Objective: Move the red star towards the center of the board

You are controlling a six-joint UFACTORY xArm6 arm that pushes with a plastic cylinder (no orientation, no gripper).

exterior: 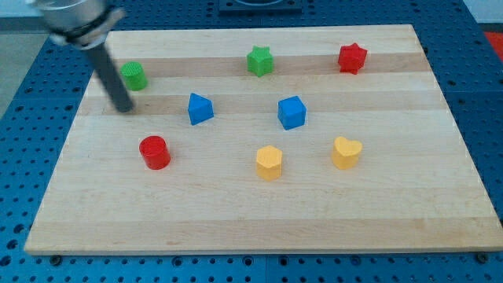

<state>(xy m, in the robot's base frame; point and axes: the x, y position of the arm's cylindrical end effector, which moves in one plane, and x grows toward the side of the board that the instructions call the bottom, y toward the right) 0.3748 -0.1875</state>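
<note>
The red star [352, 58] sits near the board's top right. My tip [125, 109] rests on the board at the view's left, just below the green cylinder [134, 76] and far left of the red star. The rod slants up to the view's top left. A green star [259, 60] lies at the top middle. A blue block [200, 108] and a blue cube [291, 112] lie near the middle.
A red cylinder [155, 152] lies at the lower left. A yellow hexagonal block [269, 162] and a yellow heart [346, 152] lie below the middle. The wooden board [251, 228] sits on a blue perforated table.
</note>
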